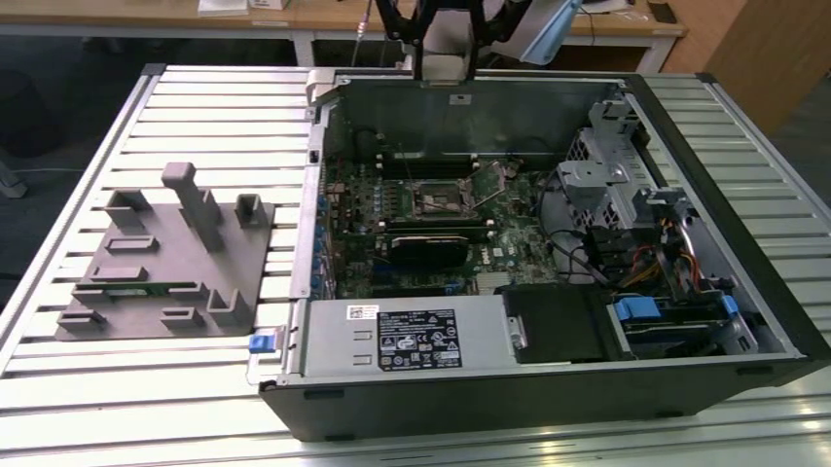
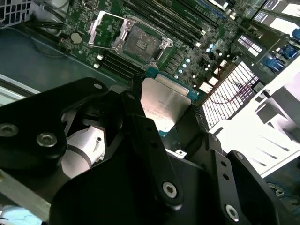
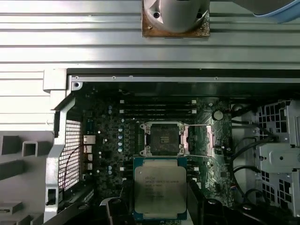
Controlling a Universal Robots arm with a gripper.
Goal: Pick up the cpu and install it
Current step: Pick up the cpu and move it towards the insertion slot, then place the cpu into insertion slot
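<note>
While the socket [image 3: 163, 139] on the motherboard [image 3: 105, 161] is lying open with its load plate [image 3: 199, 140] swung aside, the end effector [image 3: 161, 208] is pinching the cpu [image 3: 160, 187] by two opposite edges. It is holding the chip flat above the board, just beside the socket. The edge grip is apparently sparing the underside any contact and keeping the lid parallel to the board, squared up with the socket frame. In both wrist views the cpu is showing as a small square with a dull silver lid bearing faint print, ringed by a thin blue-green rim. The open computer case [image 1: 546, 399] is lying on its side on the slatted tabletop [image 1: 208, 107], toward the edge at the exterior view's right. A grey parts fixture [image 1: 143, 282] is sitting near the opposite edge
</note>
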